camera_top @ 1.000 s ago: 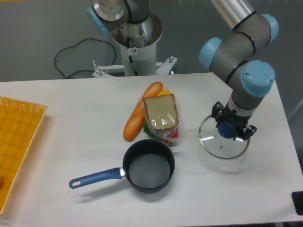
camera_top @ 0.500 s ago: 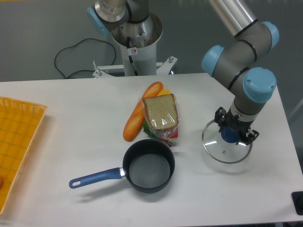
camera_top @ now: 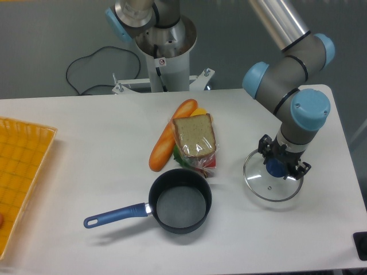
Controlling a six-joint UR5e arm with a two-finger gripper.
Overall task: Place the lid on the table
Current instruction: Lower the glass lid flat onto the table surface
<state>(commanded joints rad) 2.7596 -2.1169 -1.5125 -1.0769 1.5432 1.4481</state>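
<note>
Nearest you, the saucepan [camera_top: 180, 201] stands uncovered. Beyond it to the right, the lid [camera_top: 272, 182] appears to rest on the table [camera_top: 103, 143], the gripper [camera_top: 281, 167] clenched on its blue knob. Placement looks nearly complete; next, release and lift clear.

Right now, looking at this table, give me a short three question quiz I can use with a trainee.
1. True or false: the lid sits on the saucepan.
2. Which way does the saucepan's blue handle point in the picture? A) lower left B) upper right C) straight up
3. Fill in: the gripper is at the lid's blue ____.

Key
1. False. The lid is on the right side of the table, apart from the pan.
2. A.
3. Knob. The fingers stand on either side of it; whether they are clamped on it cannot be told.
</note>
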